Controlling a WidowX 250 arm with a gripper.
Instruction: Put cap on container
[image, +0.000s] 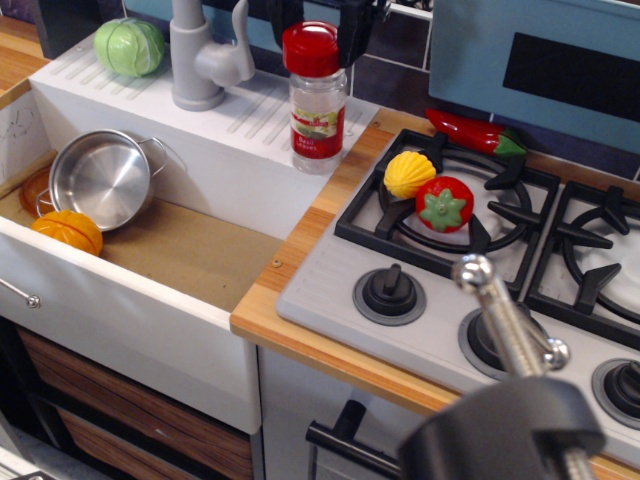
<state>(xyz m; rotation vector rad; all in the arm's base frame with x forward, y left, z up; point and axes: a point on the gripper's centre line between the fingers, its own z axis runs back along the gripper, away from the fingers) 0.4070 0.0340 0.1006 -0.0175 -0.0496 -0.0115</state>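
The red cap (311, 47) sits on top of the clear spice jar (318, 120), which stands upright on the white drainboard beside the stove. The cap looks slightly off to the left of the jar's axis. My gripper (318, 12) is at the top edge of the view, just above and behind the cap. Only its dark finger ends (357, 28) show, one on each side of the cap and close against it. It holds the cap.
A grey faucet (200, 55) stands left of the jar, with a green cabbage (129, 46) beyond it. The sink (190, 250) holds a steel pot (100, 178) and an orange toy (66, 230). A yellow toy (409, 173), a tomato (444, 203) and a red chili (470, 130) lie on the stove.
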